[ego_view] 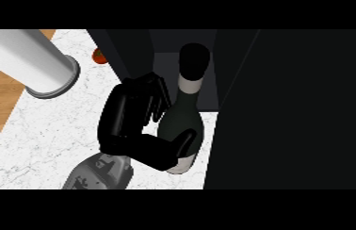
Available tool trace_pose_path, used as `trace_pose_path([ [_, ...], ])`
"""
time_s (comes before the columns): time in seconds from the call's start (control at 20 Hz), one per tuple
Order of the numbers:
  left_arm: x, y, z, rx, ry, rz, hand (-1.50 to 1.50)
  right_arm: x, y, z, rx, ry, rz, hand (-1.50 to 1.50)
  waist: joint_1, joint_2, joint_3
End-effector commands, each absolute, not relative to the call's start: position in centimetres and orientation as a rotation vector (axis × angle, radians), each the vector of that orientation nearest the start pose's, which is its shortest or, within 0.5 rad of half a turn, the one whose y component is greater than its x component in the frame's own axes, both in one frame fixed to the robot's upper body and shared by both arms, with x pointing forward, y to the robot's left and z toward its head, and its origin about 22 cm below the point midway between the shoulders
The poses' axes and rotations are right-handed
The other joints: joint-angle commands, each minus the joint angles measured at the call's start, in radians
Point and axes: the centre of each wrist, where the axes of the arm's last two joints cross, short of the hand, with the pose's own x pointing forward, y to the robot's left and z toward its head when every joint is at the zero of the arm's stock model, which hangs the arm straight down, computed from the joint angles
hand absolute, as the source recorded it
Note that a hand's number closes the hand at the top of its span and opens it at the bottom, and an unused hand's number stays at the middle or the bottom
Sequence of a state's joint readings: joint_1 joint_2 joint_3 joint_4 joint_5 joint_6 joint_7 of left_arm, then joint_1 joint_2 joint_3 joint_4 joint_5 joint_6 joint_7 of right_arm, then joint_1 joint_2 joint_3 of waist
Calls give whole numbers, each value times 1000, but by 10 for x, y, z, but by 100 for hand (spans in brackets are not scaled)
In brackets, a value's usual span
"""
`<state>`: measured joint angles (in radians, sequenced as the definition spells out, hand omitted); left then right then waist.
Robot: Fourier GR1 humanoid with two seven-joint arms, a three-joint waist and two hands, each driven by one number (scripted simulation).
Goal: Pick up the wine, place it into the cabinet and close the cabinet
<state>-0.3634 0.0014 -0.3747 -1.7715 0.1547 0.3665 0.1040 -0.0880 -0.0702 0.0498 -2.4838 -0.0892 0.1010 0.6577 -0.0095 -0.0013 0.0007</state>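
Note:
The wine bottle point(179, 118) is dark green with a black cap, a white band at the neck and a pale base. It stands in the middle of the view, at the front of the dark cabinet point(278, 106), with its neck against the cabinet's shadowed opening. My left hand point(128, 113) is shut on it from the left. The fingers point(154, 94) curl round the bottle's shoulder and the thumb point(167, 151) crosses its lower body. The grey forearm comes in at the lower left. Whether the bottle's base rests on a surface cannot be told. My right hand does not show.
A large white cylinder point(38, 59) lies across the upper left corner. A small red-orange thing point(101, 56) sits to the right of it by the cabinet's edge. White marble counter point(49, 130) spreads left of the hand, with a wooden strip point(10, 92) beyond its left edge.

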Motion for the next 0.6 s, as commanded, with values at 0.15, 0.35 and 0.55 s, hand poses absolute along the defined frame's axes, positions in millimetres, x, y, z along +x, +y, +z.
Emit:
trace_pose_path([
  [0.15,266,57,137,-310,-1912,-8,150,134,-212,210,226,-1930,272,-150,-3,0,0],
  [0.35,275,72,135,-271,-1912,1,150,121,-229,210,196,-1932,249,-150,1,-1,0],
  [0.55,303,66,142,-222,-1929,12,150,124,-226,214,212,-1927,271,-150,-4,0,0],
])
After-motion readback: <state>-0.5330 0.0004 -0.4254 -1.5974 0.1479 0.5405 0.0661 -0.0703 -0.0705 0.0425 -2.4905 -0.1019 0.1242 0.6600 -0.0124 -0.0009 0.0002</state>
